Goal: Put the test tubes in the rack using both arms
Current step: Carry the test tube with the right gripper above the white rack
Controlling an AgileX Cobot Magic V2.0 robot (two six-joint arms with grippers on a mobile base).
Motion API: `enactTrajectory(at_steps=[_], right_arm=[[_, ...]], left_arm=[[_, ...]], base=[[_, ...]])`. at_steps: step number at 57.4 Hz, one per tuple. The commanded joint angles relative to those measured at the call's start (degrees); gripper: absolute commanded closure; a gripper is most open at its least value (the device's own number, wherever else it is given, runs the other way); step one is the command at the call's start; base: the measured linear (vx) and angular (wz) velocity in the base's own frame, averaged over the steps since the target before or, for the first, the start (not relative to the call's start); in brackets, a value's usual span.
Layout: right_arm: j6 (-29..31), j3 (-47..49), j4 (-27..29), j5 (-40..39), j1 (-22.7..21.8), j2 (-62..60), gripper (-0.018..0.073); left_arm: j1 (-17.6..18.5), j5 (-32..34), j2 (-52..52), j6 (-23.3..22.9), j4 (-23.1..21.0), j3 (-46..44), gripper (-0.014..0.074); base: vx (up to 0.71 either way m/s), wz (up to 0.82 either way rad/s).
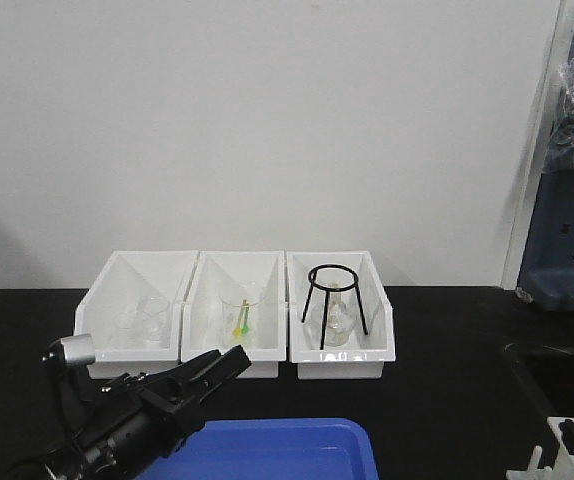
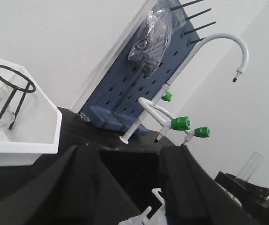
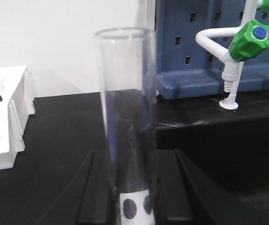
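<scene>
Black benchtop (image 3: 55, 136) surrounds the rack (image 3: 138, 214), directly above which the test tube (image 3: 125, 93) is held upright. Seating of its foot in a hole cannot be confirmed. If released off-centre or tilted, the tube could be caught on a hole rim and toppled or cracked. The right gripper (image 3: 132, 154) is closed narrowly on the tube's lower wall. The left gripper (image 2: 127, 147), well apart from the rack, is held partly open and empty.

We see a matte black jointed left arm (image 1: 127, 430) at the lower left of the front view, capped by a rounded silver metal knob (image 1: 72, 350). Its left pincer (image 1: 229, 358) has long tapered black fingers; the right pincer (image 3: 134, 152) shows smooth black wedge-shaped fingers (image 3: 190, 187).
</scene>
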State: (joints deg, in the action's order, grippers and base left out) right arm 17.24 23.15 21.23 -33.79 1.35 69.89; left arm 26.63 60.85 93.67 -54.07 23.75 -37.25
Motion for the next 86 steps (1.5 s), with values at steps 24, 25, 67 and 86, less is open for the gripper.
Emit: enactTrajectory(at_steps=[24,25,67,86], right_arm=[[-4.43,1.64,-4.96,-6.80,-0.14,-0.24,0.0566],[-4.15,1.64,-4.96,-6.58,-0.14,-0.24,0.0566],[-4.40,0.68,-2.21,-10.73,-0.14,4.24,0.0566],[-7.42,-7.66,-3.07,-21.39,-0.14,4.38,0.0566]], left_arm=[[0.43,4.37,-1.95,0.17,-1.49,-1.26,0.0154],[0.43,4.37,-1.95,0.17,-1.49,-1.26,0.0154],[0.43,4.37,-1.95,0.17,-1.49,-1.26,0.0154],[0.43,4.31,-1.95,0.17,-1.49,-1.26,0.0154]], base=[[0.00,0.00],[0.00,0.00],[0.00,0.00],[0.00,0.00]])
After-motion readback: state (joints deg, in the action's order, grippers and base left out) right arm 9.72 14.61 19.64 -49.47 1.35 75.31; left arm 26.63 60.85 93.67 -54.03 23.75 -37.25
